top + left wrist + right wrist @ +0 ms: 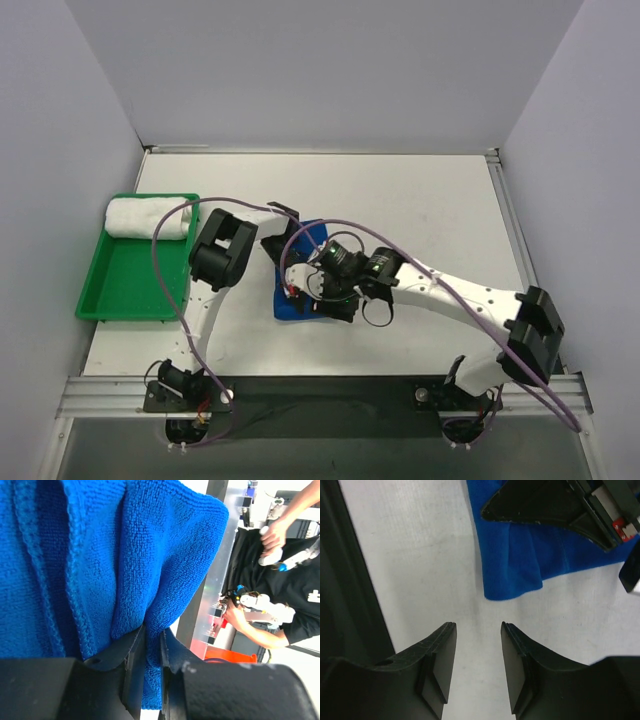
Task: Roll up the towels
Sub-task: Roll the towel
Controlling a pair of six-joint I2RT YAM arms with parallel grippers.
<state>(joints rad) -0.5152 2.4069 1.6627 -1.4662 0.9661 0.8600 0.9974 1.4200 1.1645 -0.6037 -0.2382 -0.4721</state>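
A fold of the blue towel (75, 555), lying mid-table, is pinched between the jaws of the left gripper (152, 637). The white towel (150, 218) is seen rolled in the green tray (130, 290). The right gripper (478, 630) is spread and empty over the table (420, 555), near the towel's corner. If the cloth is tugged, the narrow pinch may be lost and the fold undone. The close-set grippers may also be knocked together.

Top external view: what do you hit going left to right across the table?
In order: green tray with the white towel in it → blue towel → right arm's black elbow.
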